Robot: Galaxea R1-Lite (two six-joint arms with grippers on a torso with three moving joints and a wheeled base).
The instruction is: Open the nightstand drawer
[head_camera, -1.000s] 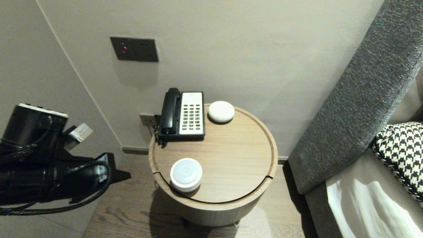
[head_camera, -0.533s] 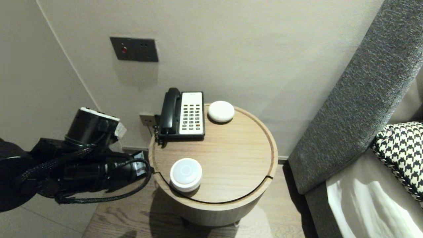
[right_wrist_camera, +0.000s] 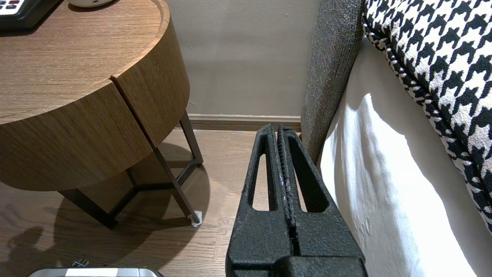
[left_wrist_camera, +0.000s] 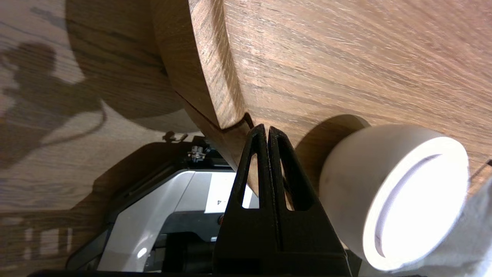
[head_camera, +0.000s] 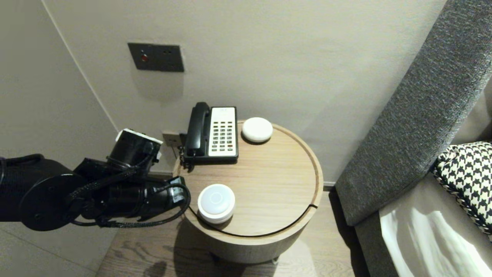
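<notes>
We hold our left gripper clenched, empty, at table rim beside puck, right gripper clenched, parked near bed

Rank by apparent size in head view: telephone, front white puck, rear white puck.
1. telephone
2. front white puck
3. rear white puck
The front one sits nearer the camera, so the order of these two is unsure.
</notes>
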